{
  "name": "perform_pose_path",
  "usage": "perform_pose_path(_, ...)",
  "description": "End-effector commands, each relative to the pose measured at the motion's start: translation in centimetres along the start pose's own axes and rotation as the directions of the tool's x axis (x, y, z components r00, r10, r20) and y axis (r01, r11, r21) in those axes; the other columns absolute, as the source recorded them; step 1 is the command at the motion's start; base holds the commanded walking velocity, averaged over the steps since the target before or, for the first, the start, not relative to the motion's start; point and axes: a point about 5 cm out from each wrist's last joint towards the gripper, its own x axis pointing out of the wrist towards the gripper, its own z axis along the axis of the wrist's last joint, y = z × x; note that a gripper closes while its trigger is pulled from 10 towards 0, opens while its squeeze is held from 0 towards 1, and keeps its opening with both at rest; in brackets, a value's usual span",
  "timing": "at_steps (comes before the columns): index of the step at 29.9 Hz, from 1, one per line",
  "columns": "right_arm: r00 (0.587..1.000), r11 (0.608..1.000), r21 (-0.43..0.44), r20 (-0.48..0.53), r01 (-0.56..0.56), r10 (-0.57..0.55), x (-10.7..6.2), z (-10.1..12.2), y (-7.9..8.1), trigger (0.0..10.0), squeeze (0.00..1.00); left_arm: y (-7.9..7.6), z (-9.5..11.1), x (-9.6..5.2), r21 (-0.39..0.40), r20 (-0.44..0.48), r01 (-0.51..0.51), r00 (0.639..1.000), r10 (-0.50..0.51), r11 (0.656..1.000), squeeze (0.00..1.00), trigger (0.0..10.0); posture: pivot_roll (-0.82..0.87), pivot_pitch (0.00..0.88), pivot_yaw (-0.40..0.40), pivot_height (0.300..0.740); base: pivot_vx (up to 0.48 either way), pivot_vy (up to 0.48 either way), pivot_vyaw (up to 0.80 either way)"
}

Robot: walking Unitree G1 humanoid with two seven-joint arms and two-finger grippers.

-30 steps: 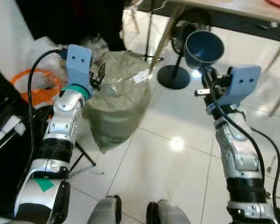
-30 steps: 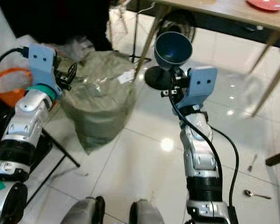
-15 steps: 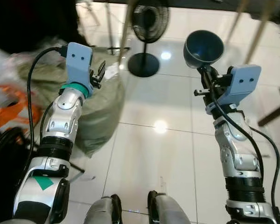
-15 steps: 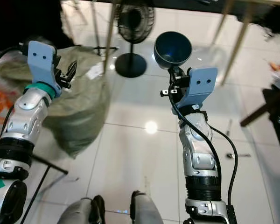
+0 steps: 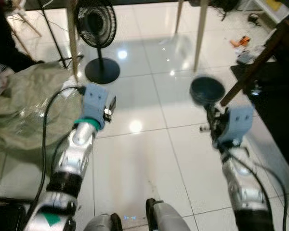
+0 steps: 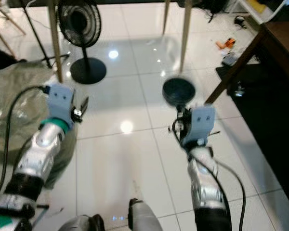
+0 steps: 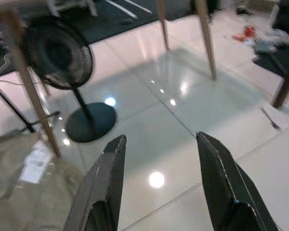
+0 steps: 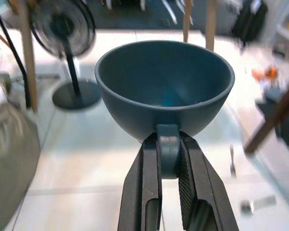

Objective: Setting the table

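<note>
Right wrist view is showing the right gripper pinching the short handle of a dark blue bowl, its two black fingers closing tightly on that tab from both sides. The bowl is sitting upright and empty, held out in the air above a glossy white tiled floor. Seen from the head, the bowl is hovering ahead of the robot's right arm, near a dark wooden leg slanting across the right side. The left gripper is reaching forward with its fingers spread wide apart and gripping nothing. Beyond it, a black fan is standing on a round base between pale wooden table legs. A crumpled greenish plastic bag is lying on the floor just beside the left arm.
</note>
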Motion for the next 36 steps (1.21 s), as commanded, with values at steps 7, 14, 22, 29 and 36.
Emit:
perform_pose_path(7, 0.996, 0.996, 0.006, -0.031, -0.086, 0.086, -0.4, -1.1, 1.1, 10.0, 0.00, -0.1, -2.1, -0.9, 0.021, -0.053, -0.019, 0.998, 0.021, 1.000, 0.00, 10.0, 0.12, 0.000, -0.017, 0.740, 0.000, 0.000, -0.80)
perform_pose_path(14, 0.989, 0.991, 0.008, -0.066, -0.131, 0.132, -1.4, -2.0, 1.6, 10.0, 0.00, -0.2, -3.5, -2.0, 0.004, -0.094, -0.045, 0.995, 0.045, 0.999, 0.00, 10.0, 0.13, 0.000, -0.043, 0.740, 0.000, 0.000, -0.80)
perform_pose_path(22, 0.985, 0.989, 0.017, -0.089, -0.148, 0.149, -2.1, -2.8, 2.4, 10.0, 0.00, -0.6, -3.9, -2.5, 0.006, -0.106, -0.032, 0.994, 0.032, 0.999, 0.00, 10.0, 0.12, 0.000, -0.045, 0.740, 0.000, 0.000, -0.80)
perform_pose_path(29, 0.993, 0.999, -0.019, -0.102, 0.051, -0.053, -1.4, -3.5, -0.2, 10.0, 0.00, -1.2, -4.0, -2.0, 0.013, -0.114, 0.001, 0.993, 0.000, 1.000, 0.00, 10.0, 0.08, 0.000, -0.014, 0.740, 0.000, 0.000, -0.80)
perform_pose_path(36, 0.979, 0.983, -0.029, -0.084, 0.183, -0.185, -1.1, -3.2, -1.4, 10.0, 0.00, -1.2, -3.9, -1.7, 0.060, -0.116, 0.060, 0.992, -0.053, 0.996, 0.00, 10.0, 0.07, 0.000, 0.059, 0.740, 0.000, 0.000, -0.63)
